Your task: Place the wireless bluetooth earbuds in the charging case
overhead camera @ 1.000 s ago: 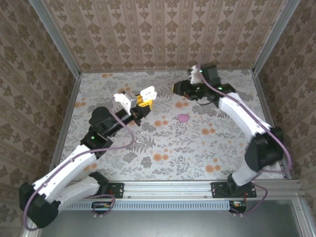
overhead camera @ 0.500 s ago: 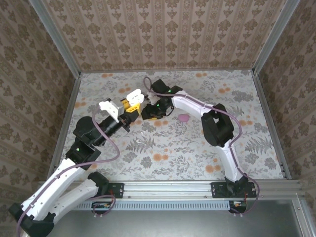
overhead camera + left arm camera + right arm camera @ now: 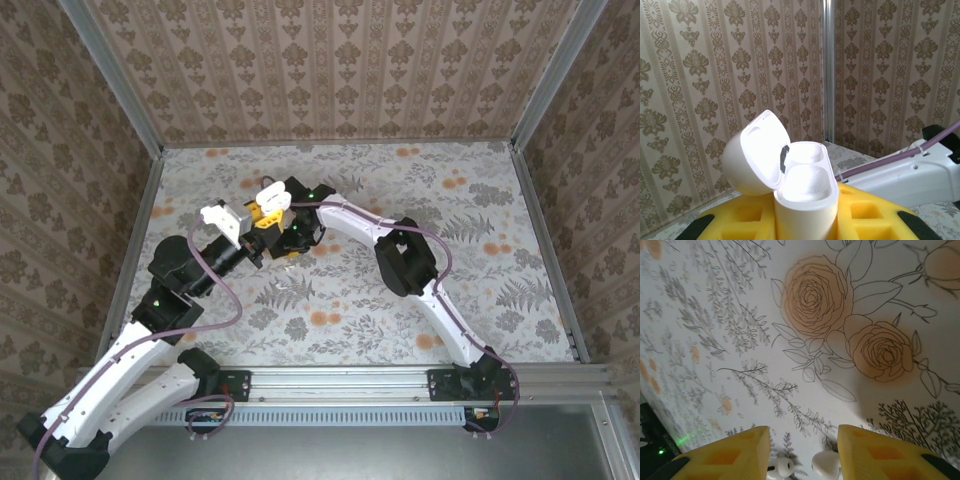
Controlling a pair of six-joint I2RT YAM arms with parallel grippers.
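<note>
The white charging case (image 3: 805, 200) stands upright with its lid (image 3: 752, 155) swung open to the left, and both wells look empty. My left gripper (image 3: 805, 222) is shut on the case's body, its yellow fingers (image 3: 870, 215) on either side. From above, the case (image 3: 272, 195) sits at the left gripper's (image 3: 265, 212) tip, left of centre at the back of the table. My right gripper (image 3: 294, 238) hovers right beside it. Between its yellow fingers (image 3: 730, 455) a white earbud (image 3: 826, 463) lies on the table, with a second small white rounded part (image 3: 781, 467) beside it.
The table (image 3: 480, 290) carries a floral cloth with orange flower prints (image 3: 812, 297). Patterned walls and metal rails (image 3: 135, 110) close in the back and sides. The right arm's elbow (image 3: 405, 262) hangs over the table's middle.
My right arm has swung from the far right of the table across to the left, ending beside the case. The left gripper with the case has shifted slightly left.
</note>
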